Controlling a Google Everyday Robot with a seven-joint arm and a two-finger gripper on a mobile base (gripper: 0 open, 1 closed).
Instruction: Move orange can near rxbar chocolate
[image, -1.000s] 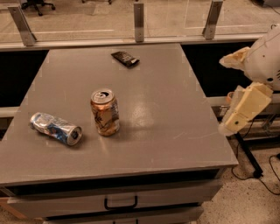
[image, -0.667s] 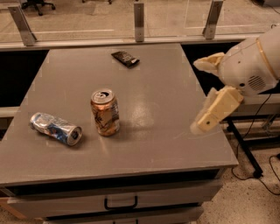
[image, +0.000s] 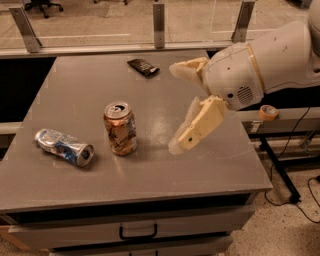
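The orange can (image: 120, 128) stands upright at the left middle of the grey table (image: 165, 175), with its silver pull-tab top showing. The rxbar chocolate (image: 143, 67), a flat black bar, lies near the table's far edge. My gripper (image: 173, 107) hangs over the right half of the table, to the right of the can and apart from it. Its two cream fingers (image: 197, 125) are spread wide and hold nothing. The bar lies to the upper left of the gripper.
A crushed silver-and-blue can (image: 63, 146) lies on its side at the table's left, near the orange can. A roll of tape (image: 269, 112) sits on a ledge to the right. A railing with posts (image: 159, 25) runs behind the table. A drawer handle (image: 138, 232) is below the front edge.
My arm has swung left from beyond the table's right edge to over its right half, closer to the orange can. The cans and the bar have not moved.
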